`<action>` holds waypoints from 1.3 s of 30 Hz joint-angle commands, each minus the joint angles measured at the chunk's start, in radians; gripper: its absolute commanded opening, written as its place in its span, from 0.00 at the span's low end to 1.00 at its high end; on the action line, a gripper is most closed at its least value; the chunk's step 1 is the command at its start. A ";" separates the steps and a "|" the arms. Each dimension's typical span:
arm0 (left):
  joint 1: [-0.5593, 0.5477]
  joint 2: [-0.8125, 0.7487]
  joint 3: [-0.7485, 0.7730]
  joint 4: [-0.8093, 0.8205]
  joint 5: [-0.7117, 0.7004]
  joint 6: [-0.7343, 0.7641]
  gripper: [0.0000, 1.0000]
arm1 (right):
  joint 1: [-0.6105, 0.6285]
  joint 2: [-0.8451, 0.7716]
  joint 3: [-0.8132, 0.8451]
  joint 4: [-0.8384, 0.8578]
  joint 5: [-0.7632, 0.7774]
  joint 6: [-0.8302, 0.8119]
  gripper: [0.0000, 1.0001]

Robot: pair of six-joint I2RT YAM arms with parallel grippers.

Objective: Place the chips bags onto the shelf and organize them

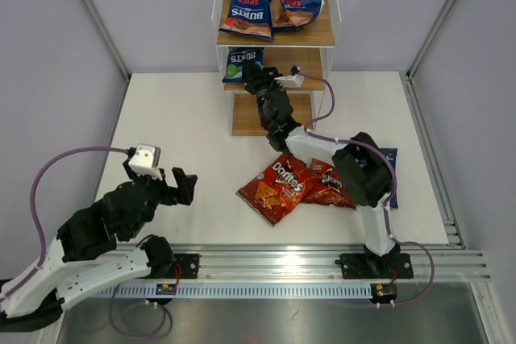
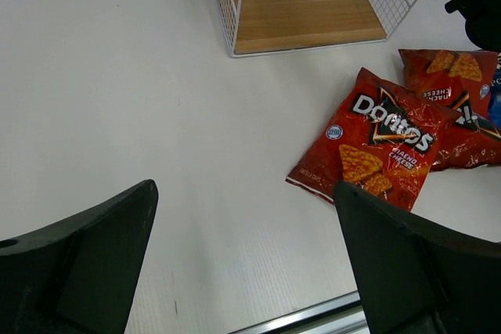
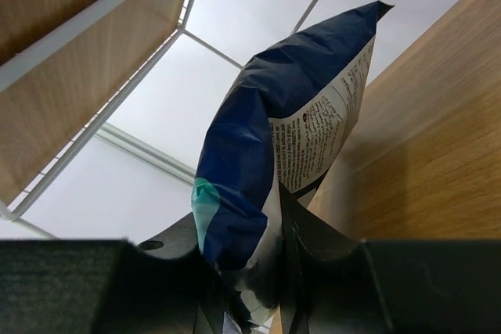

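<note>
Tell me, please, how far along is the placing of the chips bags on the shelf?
Done: the left top bag and the right top bag lie on the shelf, on its top board. In hand: the right tool grips a third blue bag at the middle board. Left: the front Doritos bag, the rear Doritos bag and a half-hidden blue bag lie on the table; the left tool is open, empty.

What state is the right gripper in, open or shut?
Shut on the Burts bag: the right gripper pinches the bag's lower edge, inside the shelf.
</note>
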 commanded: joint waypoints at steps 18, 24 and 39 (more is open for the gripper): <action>0.003 -0.002 -0.008 0.058 0.055 0.040 0.99 | -0.032 0.037 0.164 -0.118 0.022 -0.087 0.40; 0.003 -0.003 -0.008 0.057 0.050 0.037 0.99 | -0.029 0.022 0.127 -0.089 0.015 -0.091 0.56; 0.002 0.007 -0.003 0.051 0.030 0.029 0.99 | 0.001 -0.078 0.093 -0.378 0.058 -0.049 0.73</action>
